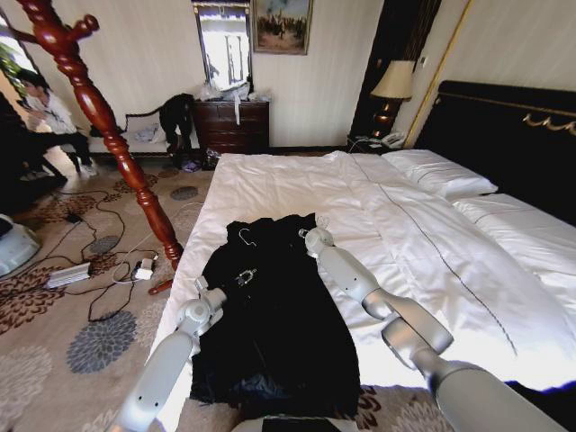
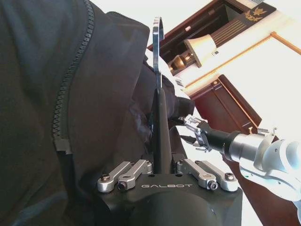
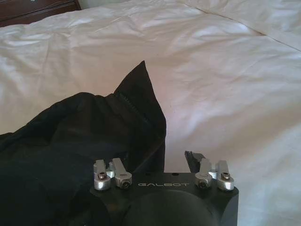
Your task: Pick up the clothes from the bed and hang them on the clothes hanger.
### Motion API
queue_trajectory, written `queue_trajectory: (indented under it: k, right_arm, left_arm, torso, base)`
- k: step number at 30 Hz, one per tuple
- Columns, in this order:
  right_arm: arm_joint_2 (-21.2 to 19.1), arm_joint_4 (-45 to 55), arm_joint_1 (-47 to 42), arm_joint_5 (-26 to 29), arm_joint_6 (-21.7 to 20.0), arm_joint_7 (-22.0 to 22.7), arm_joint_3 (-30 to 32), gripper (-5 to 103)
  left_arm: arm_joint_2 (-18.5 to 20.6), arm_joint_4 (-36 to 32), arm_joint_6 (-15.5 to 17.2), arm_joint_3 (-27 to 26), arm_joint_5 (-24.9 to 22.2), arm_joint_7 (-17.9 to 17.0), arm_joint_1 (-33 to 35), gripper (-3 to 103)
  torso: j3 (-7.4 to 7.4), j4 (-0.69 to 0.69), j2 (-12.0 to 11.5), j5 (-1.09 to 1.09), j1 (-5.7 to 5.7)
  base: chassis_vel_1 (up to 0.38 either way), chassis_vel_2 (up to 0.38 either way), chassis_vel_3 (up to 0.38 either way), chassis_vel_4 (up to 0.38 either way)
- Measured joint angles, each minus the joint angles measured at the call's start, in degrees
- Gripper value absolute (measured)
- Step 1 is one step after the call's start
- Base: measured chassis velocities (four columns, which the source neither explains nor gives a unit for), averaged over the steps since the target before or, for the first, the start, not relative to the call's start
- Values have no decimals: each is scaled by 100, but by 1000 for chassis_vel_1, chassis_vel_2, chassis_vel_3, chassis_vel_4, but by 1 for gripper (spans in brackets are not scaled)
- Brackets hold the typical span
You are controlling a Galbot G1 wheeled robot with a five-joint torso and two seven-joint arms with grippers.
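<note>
Head view: the bed fills the centre and right of the frame, and the clothes lie flat on its white duvet at lower centre, a small metal hook showing at the collar end. The clothes hanger leans across the upper left, standing on the carpet beside the bed — cables and a power strip lie at its foot. The left gripper sits on the garment's left half; the right gripper at its upper right edge. Left wrist view: fingers pressed together on a thin black hanger neck, black fabric alongside. Right wrist view: its fingers are wide apart — the black fabric edge lies against the gripper's front.
</note>
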Motion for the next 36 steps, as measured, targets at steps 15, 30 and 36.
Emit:
queue_trajectory:
  k: [15,30,36]
  right_arm:
    - [-65,-310,-28,-675,232,-770,-26,10]
    - [-399,578,-143,-750,1019,-1766,-98,0]
    - [-454,838,-219,-575,1404,-2287,-87,0]
  left_arm:
    - [-52,91,0,64,8,-14,-68,17]
    - [-4,0,80,12,-109,-34,16,17]
    - [38,-128,203,27,-149,-21,167,17]
  torso:
    - [0,0,0,0,0]
    - [0,0,0,-1,0]
    - [0,0,0,0,0]
  base:
    - [0,0,0,0]
    - [0,0,0,0]
    - [0,0,0,0]
